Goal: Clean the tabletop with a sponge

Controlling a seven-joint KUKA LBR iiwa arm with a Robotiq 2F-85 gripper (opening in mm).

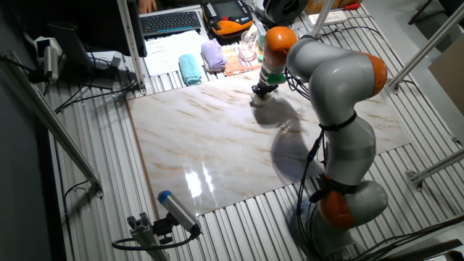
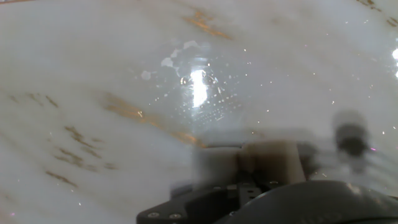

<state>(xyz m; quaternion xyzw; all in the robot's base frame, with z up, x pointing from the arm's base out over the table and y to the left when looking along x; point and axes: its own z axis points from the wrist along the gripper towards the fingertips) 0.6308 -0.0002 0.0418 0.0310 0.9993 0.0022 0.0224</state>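
The tabletop (image 1: 217,145) is a glossy white marble-look slab with tan veins, and it fills the hand view (image 2: 124,74) with a bright glare spot. My gripper (image 1: 261,92) hangs low over the slab's far edge, right of centre, pointing down. In the hand view a blurred cream-beige block, the sponge (image 2: 261,160), sits between the fingers at the gripper (image 2: 252,171), pressed at or just above the slab. In the fixed view the sponge is visible under the hand. The picture is smeared by motion.
Behind the slab's far edge lie a folded teal cloth (image 1: 190,69), a lilac cloth (image 1: 213,54), glassware (image 1: 250,47), a keyboard (image 1: 171,22) and an orange-black device (image 1: 228,18). Ribbed grey metal (image 1: 87,210) surrounds the slab. A clamped tool (image 1: 177,212) stands at the front left.
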